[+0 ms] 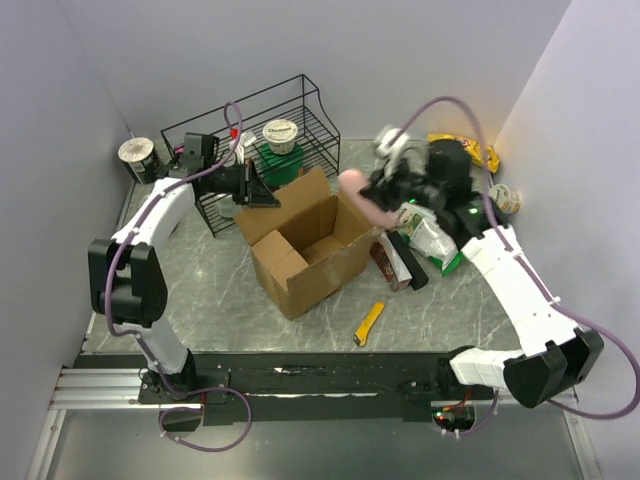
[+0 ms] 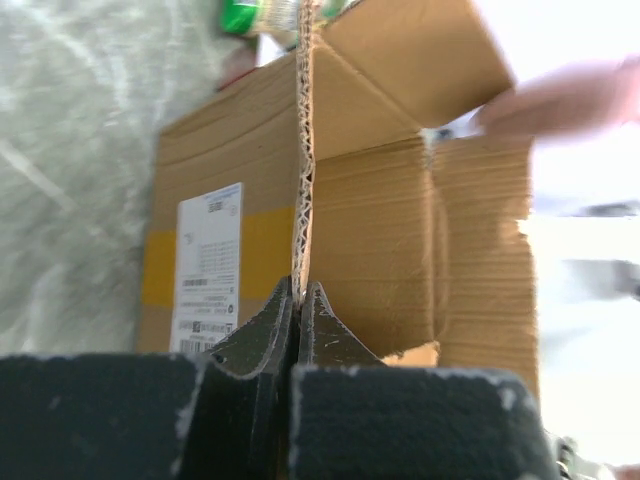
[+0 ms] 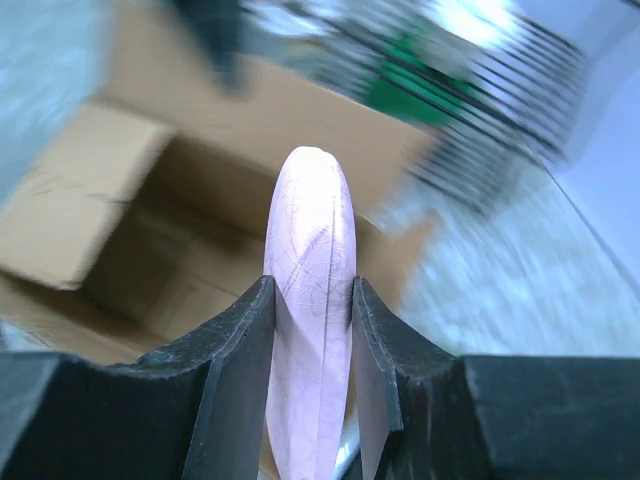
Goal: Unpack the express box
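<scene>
Standing beside the grey marbled tabletop (image 1: 430,320), I see the brown corrugated cardboard express box (image 1: 300,245) in the middle of it, flaps up and mouth open, just in front of the black wire rack (image 1: 300,110). The left pincer (image 2: 298,295) is pinched tight on the raw edge of the rear flap, steadying the box from its left side. The right pincer (image 3: 312,290) grips a pale pink oblong packet (image 3: 312,220) by its sides, jaws narrowed onto it. The packet's long axis runs crosswise to the fingers, with an end sticking out on either side, and it hangs over the box's right rim, clear of the cardboard as far as I can tell. A heap of snack packets (image 1: 425,250) lies just right of the box, under the right arm, so that arm looks better placed to set this one down there.
</scene>
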